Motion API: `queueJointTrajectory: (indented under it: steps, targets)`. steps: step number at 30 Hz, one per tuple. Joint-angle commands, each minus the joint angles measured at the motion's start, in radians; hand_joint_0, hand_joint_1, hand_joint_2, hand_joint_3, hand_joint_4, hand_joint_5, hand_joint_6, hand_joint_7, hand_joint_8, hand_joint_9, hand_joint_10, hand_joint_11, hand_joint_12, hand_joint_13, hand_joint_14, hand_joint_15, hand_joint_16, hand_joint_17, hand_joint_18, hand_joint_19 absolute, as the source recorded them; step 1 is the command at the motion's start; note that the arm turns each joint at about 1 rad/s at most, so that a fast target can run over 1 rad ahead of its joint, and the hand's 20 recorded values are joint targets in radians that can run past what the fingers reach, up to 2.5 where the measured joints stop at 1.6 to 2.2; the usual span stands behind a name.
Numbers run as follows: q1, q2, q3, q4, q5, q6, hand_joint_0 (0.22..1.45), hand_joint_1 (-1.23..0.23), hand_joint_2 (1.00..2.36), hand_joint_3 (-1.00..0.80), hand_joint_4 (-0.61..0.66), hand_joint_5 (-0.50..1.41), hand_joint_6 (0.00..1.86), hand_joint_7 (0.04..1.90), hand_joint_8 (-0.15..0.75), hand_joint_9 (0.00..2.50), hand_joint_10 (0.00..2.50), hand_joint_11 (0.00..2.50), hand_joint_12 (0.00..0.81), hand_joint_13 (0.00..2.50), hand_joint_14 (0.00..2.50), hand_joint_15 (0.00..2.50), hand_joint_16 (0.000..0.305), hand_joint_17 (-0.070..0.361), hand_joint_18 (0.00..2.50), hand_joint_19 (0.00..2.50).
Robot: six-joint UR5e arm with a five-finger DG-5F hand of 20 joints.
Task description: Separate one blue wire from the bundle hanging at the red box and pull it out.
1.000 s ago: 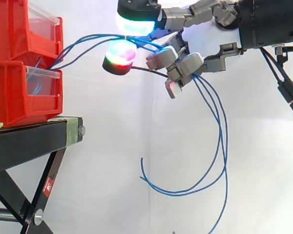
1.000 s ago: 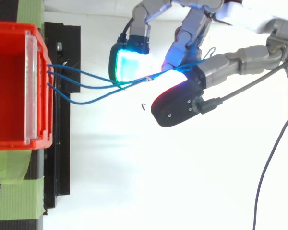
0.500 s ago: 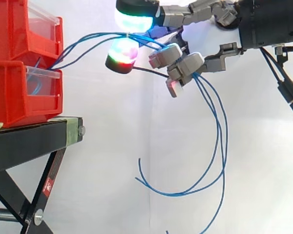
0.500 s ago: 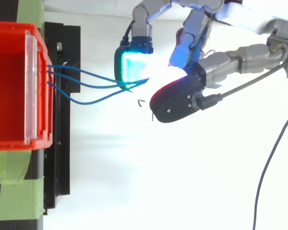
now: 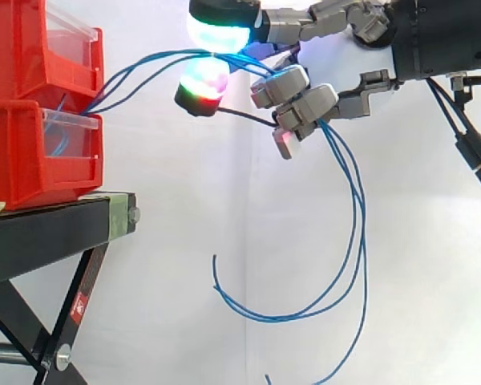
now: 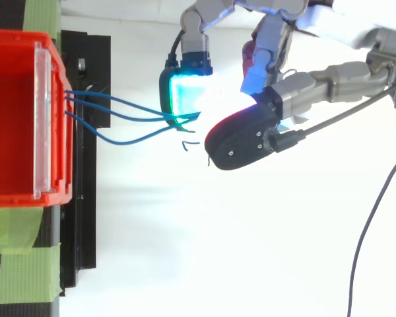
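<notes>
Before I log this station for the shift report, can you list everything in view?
red bins: two, red, stacked on the stand, left in the side view.
clear front panels: two, transparent, one on each bin's front.
blue wires: three, blue, running from the bins' front to the hand, loose ends hanging below it.
black stand: one, black, under the bins.
green tape: a few strips, green, on the stand beside the bin, top view.
white curtain: one, white, behind everything.
hand: one, grey with glowing pads, fingers curled on the blue wires, right of the bins.
arm: one, black, coming in from the side view's right edge.
</notes>
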Motion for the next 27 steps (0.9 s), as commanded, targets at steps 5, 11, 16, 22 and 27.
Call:
queueJointTrajectory:
  steps: [5, 11, 16, 22, 27]
  targets:
    - [0.002, 0.001, 0.000, 0.000, 0.000, 0.000, 0.59, -0.77, 1.02, -0.33, -0.05, -0.08, 0.85, 1.15, 0.237, 1.65, 0.02, 1.64, 0.347, 1.65, 0.01, 1.74, 0.047, 0.105, 1.22, 0.83]
    - [0.003, 0.000, 0.000, 0.000, 0.002, 0.000, 0.61, -0.88, 1.02, -0.23, -0.03, -0.11, 0.91, 1.11, 0.240, 1.57, 0.02, 1.70, 0.350, 1.62, 0.01, 1.73, 0.047, 0.106, 1.21, 0.83]
    - [0.003, 0.000, 0.000, -0.002, 0.002, 0.000, 0.65, -0.92, 1.03, -0.17, -0.11, -0.12, 0.93, 1.16, 0.239, 1.53, 0.02, 1.69, 0.356, 1.59, 0.01, 1.71, 0.047, 0.105, 1.21, 0.82]
    - [0.005, 0.000, 0.000, -0.002, 0.002, 0.000, 0.68, -0.93, 1.03, -0.15, -0.14, -0.13, 0.95, 1.17, 0.234, 1.51, 0.01, 1.71, 0.350, 1.58, 0.01, 1.70, 0.046, 0.104, 1.19, 0.80]
    - [0.005, 0.000, 0.000, -0.002, 0.002, 0.002, 0.70, -0.94, 1.03, -0.13, -0.12, -0.16, 0.97, 1.15, 0.245, 1.44, 0.01, 1.70, 0.355, 1.54, 0.01, 1.68, 0.047, 0.106, 1.17, 0.80]
